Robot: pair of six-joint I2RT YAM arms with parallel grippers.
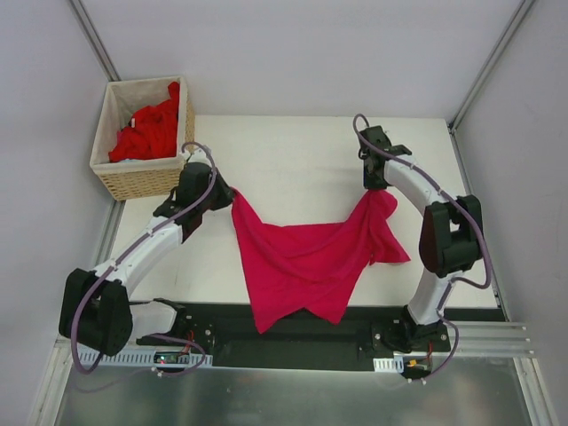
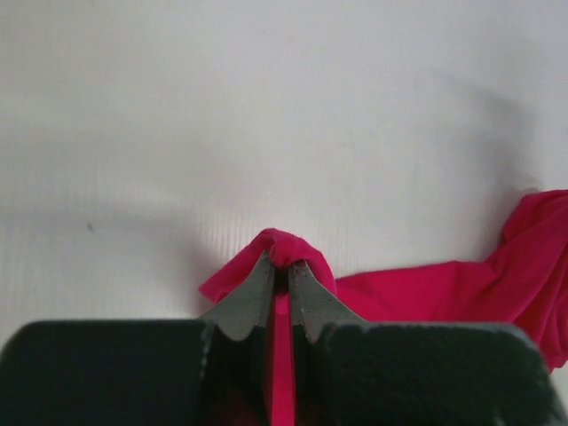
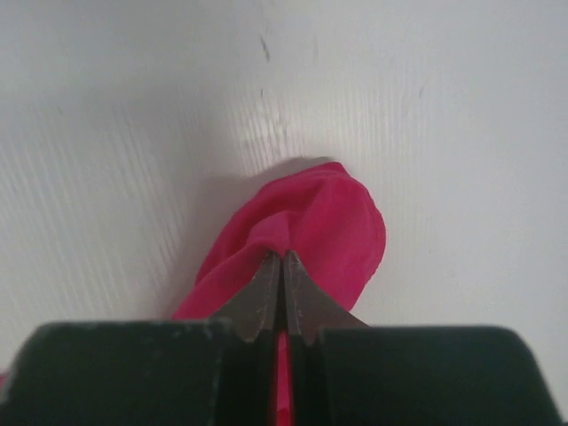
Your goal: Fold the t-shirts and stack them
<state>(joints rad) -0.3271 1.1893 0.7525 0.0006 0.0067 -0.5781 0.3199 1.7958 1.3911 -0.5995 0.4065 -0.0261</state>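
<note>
A magenta-crimson t-shirt (image 1: pixel 302 257) hangs stretched between my two grippers over the white table, its lower part drooping to the table's near edge. My left gripper (image 1: pixel 229 197) is shut on the shirt's left corner; in the left wrist view (image 2: pixel 280 264) a bunch of cloth (image 2: pixel 286 244) pokes out past the fingertips. My right gripper (image 1: pixel 374 185) is shut on the right corner, and the right wrist view (image 3: pixel 282 257) shows a fold of cloth (image 3: pixel 328 231) pinched above the table. Brighter red t-shirts (image 1: pixel 149 131) lie crumpled in the basket.
A woven wicker basket (image 1: pixel 142 181) with a white liner stands at the table's far left corner, just behind my left arm. A black strip (image 1: pixel 302 342) runs along the near edge between the arm bases. Grey walls close in on both sides.
</note>
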